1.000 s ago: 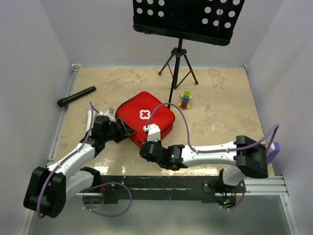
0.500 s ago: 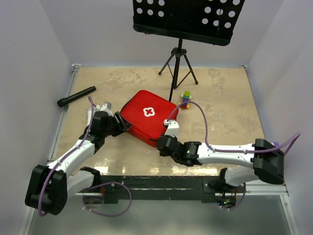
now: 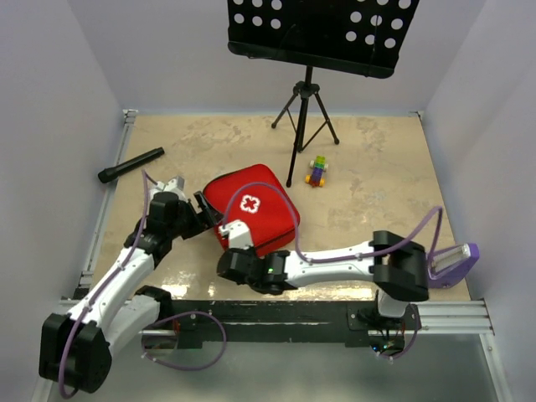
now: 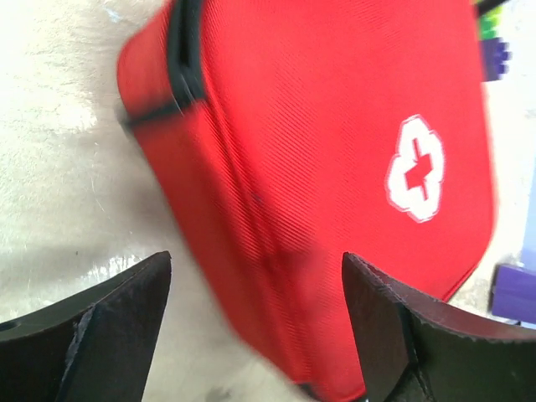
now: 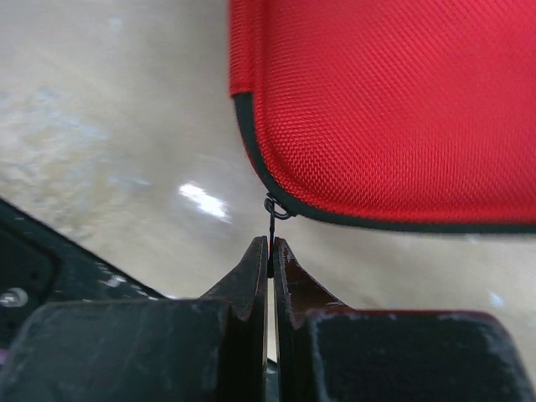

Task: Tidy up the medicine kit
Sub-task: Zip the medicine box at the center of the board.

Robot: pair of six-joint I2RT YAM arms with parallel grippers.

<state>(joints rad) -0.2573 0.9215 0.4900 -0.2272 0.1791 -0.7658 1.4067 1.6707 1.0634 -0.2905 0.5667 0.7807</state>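
The medicine kit (image 3: 261,201), a closed red fabric case with a white cross (image 3: 249,203) on its lid, lies in the middle of the table. My left gripper (image 3: 203,214) is open at the kit's left side. In the left wrist view the red kit (image 4: 335,142) lies between and beyond the spread left gripper (image 4: 255,260), and I see no contact with either finger. My right gripper (image 3: 230,243) is at the kit's near-left corner. In the right wrist view the right gripper (image 5: 270,244) is shut on the thin black zipper pull (image 5: 272,219) hanging from the kit's (image 5: 402,100) black-edged corner.
A black flashlight (image 3: 131,165) lies at the far left. A music stand's tripod (image 3: 306,117) stands behind the kit, with a small toy of coloured blocks (image 3: 317,171) beside it. A purple-and-white object (image 3: 456,260) sits at the right wall. Walls close in the table on three sides.
My right gripper stayed at the kit's near-left corner, still shut. The kit shifted and turned a little. My left gripper's jaws opened wider.
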